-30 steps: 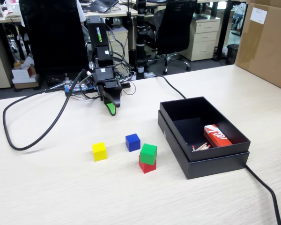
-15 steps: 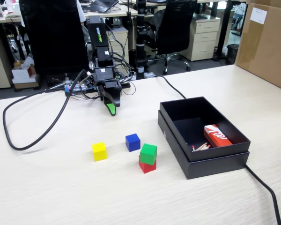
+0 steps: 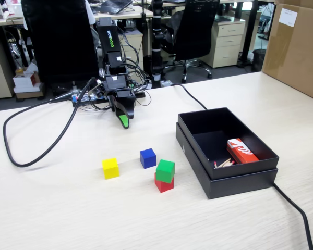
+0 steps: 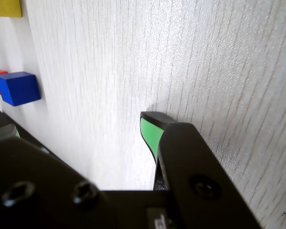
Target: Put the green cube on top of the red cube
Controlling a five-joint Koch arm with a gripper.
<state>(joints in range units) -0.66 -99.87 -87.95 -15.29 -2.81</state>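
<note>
The green cube (image 3: 165,170) sat on top of the red cube (image 3: 162,184), just left of the black box (image 3: 225,172). The gripper (image 3: 124,122) hung well apart behind them, holding nothing; whether its jaws were parted could not be told.

An office. Behind the pale wood-grain desk (image 3: 52,208) stand black swivel chairs (image 3: 195,31) and beige drawer pedestals (image 3: 227,44). Other desks carry a laptop (image 3: 112,6), and a cardboard box (image 3: 297,47) stands at the right.
</note>
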